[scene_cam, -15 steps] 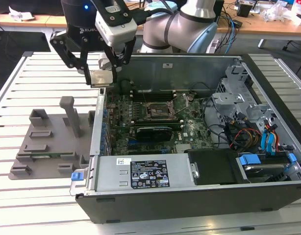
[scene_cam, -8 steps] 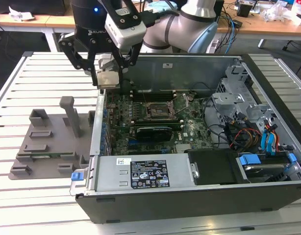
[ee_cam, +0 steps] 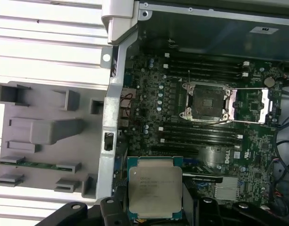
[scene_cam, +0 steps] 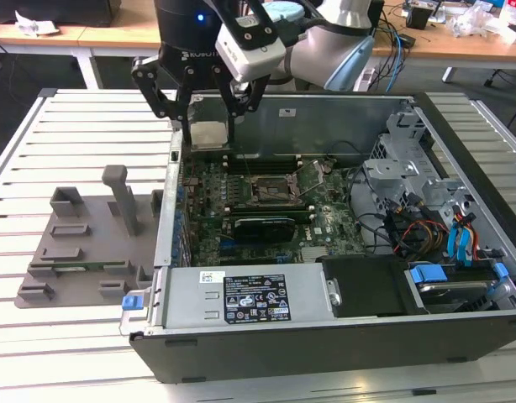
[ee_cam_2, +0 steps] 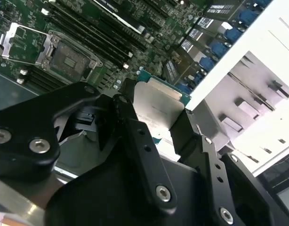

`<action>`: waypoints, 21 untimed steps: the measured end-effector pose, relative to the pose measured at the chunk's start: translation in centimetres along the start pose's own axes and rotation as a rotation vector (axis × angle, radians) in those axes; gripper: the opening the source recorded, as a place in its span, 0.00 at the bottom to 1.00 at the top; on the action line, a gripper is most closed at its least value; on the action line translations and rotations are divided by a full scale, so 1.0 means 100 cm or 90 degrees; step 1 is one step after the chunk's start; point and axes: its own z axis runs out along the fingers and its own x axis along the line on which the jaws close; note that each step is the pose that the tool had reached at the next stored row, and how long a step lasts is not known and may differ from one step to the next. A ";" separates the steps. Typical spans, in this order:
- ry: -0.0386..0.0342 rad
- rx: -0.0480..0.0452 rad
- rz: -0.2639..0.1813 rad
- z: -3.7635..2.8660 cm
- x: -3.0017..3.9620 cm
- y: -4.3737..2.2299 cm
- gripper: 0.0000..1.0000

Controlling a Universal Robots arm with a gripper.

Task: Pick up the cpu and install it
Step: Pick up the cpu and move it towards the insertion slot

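The cpu (scene_cam: 207, 134) is a thin square chip with a pale silver top and a green edge, held flat between the black fingers of my gripper (scene_cam: 209, 139). It hangs above the motherboard near the case wall on the exterior view's left, apart from the open black socket (scene_cam: 271, 191). In the first wrist view the cpu (ee_cam: 155, 188) fills the gap of the gripper (ee_cam: 156, 209), and the socket (ee_cam: 206, 101) lies open with its metal frame swung aside. In the second wrist view, cpu (ee_cam_2: 156, 110), gripper (ee_cam_2: 158, 125) and socket (ee_cam_2: 69, 54) appear too.
The open computer case (scene_cam: 325, 336) holds the motherboard, memory slots, a drive cage (scene_cam: 409, 168) and cables on the exterior view's right. A grey fixture plate (scene_cam: 81, 243) with raised blocks lies outside the case on the exterior view's left, on a white slatted table (scene_cam: 39, 151).
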 end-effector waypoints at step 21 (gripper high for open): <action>0.0000 0.0003 0.000 0.0070 -0.0362 -0.0015 0.55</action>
